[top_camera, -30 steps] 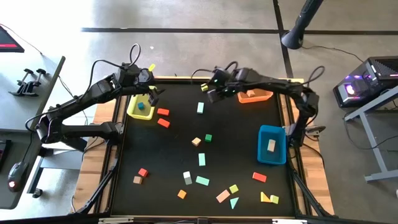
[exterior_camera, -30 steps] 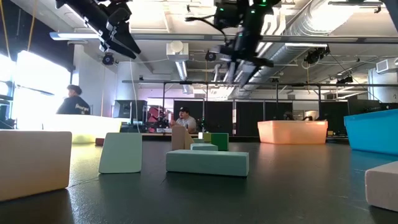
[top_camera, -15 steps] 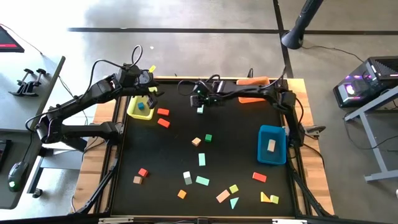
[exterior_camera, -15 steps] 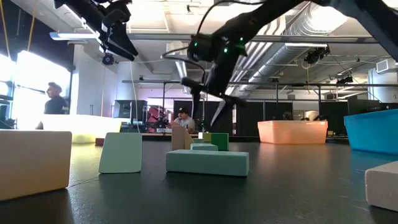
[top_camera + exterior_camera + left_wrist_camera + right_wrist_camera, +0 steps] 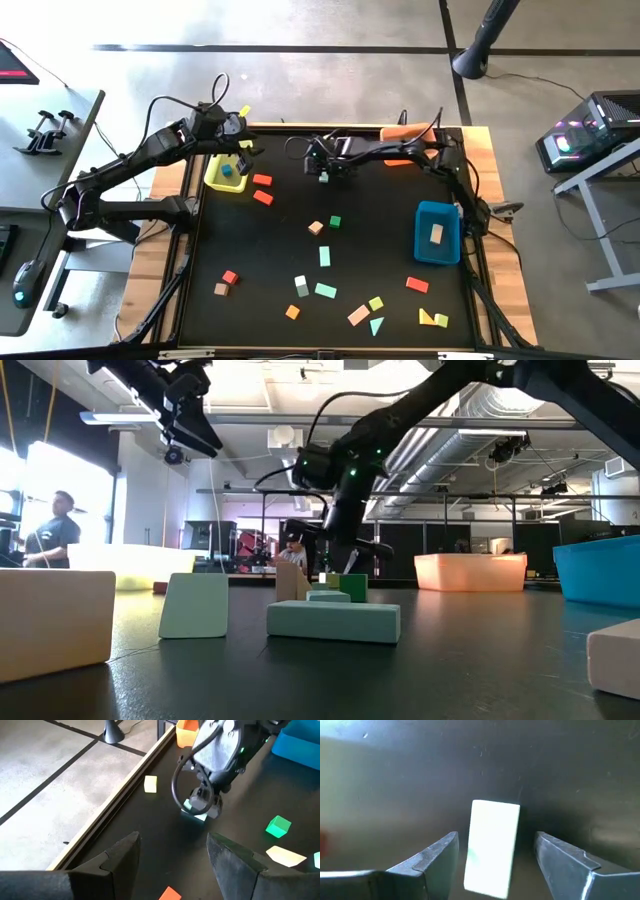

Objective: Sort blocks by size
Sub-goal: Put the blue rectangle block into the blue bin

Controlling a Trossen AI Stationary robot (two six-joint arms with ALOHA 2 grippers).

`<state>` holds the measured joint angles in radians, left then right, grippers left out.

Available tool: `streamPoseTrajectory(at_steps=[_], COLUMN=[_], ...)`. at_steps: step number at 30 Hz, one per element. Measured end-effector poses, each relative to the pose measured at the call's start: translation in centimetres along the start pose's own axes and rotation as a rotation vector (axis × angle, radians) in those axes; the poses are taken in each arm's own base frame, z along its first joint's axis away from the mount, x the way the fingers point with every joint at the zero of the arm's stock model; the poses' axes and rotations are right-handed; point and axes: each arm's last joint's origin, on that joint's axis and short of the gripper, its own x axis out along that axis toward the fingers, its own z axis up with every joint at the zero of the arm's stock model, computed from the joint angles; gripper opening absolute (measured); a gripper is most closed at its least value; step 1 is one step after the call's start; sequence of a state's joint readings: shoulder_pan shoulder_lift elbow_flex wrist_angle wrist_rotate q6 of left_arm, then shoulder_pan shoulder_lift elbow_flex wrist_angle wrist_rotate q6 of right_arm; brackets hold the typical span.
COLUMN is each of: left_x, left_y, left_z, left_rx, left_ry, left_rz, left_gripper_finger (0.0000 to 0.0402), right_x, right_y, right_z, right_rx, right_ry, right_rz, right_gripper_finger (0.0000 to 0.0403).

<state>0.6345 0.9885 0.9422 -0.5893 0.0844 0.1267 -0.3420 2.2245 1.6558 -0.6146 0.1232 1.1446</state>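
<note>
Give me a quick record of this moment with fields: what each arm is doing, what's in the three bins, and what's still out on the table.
right gripper: low over the mint block at the table's far side, jaws open either side of it, not yet closed
left gripper: above the yellow bin, jaws open, empty
yellow bin: one blue block
blue bin: one tan block
orange bin: partly hidden by the right arm, contents unclear
loose blocks: many, mostly along the near half
</note>
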Motion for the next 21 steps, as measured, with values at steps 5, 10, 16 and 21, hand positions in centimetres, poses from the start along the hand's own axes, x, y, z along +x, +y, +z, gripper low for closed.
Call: streamPoseTrajectory(at_steps=[5,10,16,21], left_x=[0.0,0.0,0.0,0.0], left_y=[0.0,0.0,0.0,0.0], left_z=[0.1,0.1,0.1,0.1], left_rx=[0.009,0.009,0.009,0.009], left_ry=[-0.011,-0.01,-0.01,-0.01], left_rz=[0.002,0.002,0.002,0.002], left_gripper_finger=[0.0213,0.0213,0.0213,0.0213], right_x=[0.5,0.4,0.3,-0.6], right_y=[0.3,-0.3,-1.1,-1.5], right_z=[-0.6,-0.9,-1.2,-1.4], right_rx=[-0.051,-0.098,-0.2,-0.265], right_ry=[-0.005,0.043,0.138,0.194], right_rz=[-0.087,-0.164,-0.22,-0.243], right_gripper_finger=[0.0256,0.0244,0.0166,0.0126])
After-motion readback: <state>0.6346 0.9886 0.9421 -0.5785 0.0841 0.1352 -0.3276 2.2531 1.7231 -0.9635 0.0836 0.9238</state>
